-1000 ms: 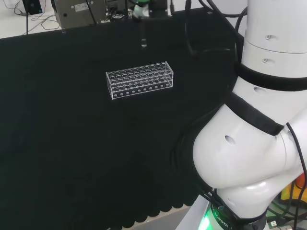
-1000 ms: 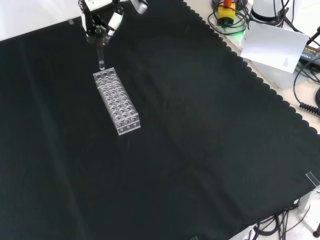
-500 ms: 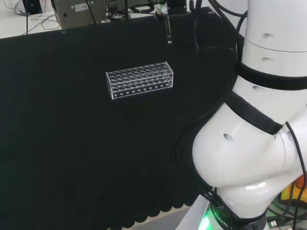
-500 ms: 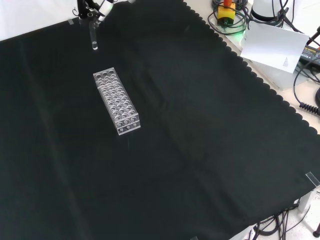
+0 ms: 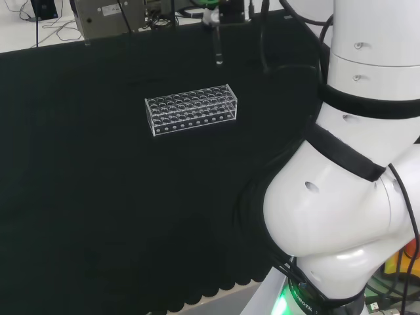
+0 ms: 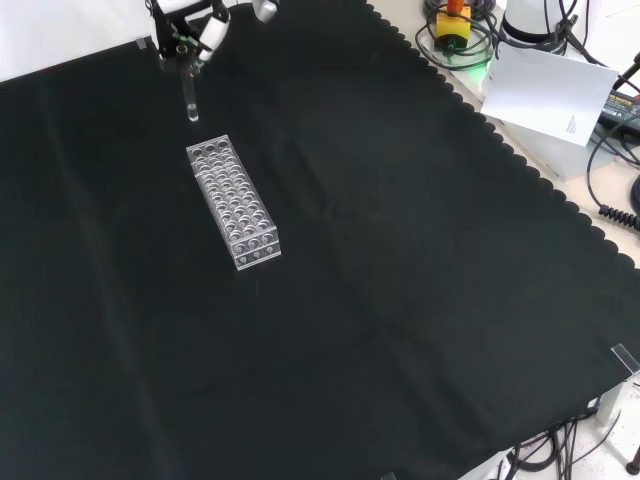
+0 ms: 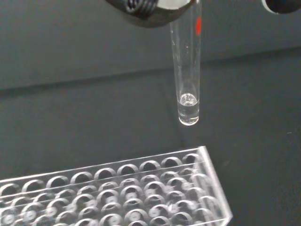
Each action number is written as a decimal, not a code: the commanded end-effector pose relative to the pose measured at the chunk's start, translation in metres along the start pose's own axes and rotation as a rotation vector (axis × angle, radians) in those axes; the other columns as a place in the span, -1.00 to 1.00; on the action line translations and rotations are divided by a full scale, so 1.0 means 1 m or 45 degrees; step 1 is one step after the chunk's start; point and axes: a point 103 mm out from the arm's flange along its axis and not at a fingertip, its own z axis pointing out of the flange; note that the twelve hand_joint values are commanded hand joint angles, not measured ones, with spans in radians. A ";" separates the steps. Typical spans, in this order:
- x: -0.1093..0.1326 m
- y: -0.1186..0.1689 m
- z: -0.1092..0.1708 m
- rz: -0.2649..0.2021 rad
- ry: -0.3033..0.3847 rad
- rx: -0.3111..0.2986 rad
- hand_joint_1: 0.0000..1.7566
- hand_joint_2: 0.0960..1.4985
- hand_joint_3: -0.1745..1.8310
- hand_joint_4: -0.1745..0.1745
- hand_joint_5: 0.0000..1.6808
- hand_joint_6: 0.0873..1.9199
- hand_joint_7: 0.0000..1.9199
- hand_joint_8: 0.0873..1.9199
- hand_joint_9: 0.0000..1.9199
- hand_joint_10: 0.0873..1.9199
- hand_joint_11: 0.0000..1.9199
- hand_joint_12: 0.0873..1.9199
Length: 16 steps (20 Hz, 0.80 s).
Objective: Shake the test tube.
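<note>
A clear glass test tube [image 7: 187,70] hangs upright in the air, with a little clear liquid at its rounded bottom. The hand [image 6: 190,25] is shut on its upper end, at the top of the front view. The tube [image 6: 189,98] hangs above the cloth just beyond the far end of the clear plastic test tube rack [image 6: 233,202]. In the head view the tube [image 5: 218,49] hangs past the right part of the rack [image 5: 191,109], and the hand [image 5: 216,12] shows at the top edge. The rack [image 7: 117,193] holds no tubes.
The black cloth [image 6: 400,300] covers the bench, with a scalloped edge toward the arm's base. White arm links [image 5: 354,184] stand at the right of the head view. Cables and a white box [image 6: 545,90] lie off the cloth at the front view's upper right.
The tube swung right in the head view, then back a little left. In the front view it rose away from the rack and has come down slightly.
</note>
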 end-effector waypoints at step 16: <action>0.109 0.004 0.028 -0.263 0.060 0.064 0.41 0.33 -1.00 -1.00 0.76 -0.96 0.77 -0.51 0.79 -0.79 0.22 -0.03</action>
